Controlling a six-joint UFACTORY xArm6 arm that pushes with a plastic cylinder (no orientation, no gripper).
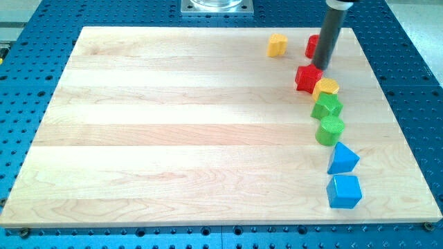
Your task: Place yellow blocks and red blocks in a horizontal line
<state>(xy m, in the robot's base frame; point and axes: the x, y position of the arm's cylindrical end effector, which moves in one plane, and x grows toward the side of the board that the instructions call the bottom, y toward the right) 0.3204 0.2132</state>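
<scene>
My tip (322, 66) (a bare rod, no claw to open or close) sits just above the red star block (308, 77); the yellow block (277, 45) and red block (313, 45) already roughly share a row. The red star and yellow round block (327, 86) remain lower, unaligned.

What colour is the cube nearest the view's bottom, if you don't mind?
Blue; the blue cube shows best in the camera view.

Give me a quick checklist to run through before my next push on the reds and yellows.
1. My tip visible: ok, just above the red star.
2. Tip apart from the star: cannot tell, too close.
3. Red block fully seen: not ok, the rod covers part.
4. Reds and yellows in a row: not ok; yellow heart sits higher than the yellow block.
5. Green blocks clear of the yellow block: not ok, the upper green touches it.
6. Blue blocks out of the way: ok, near the view's bottom.
</scene>
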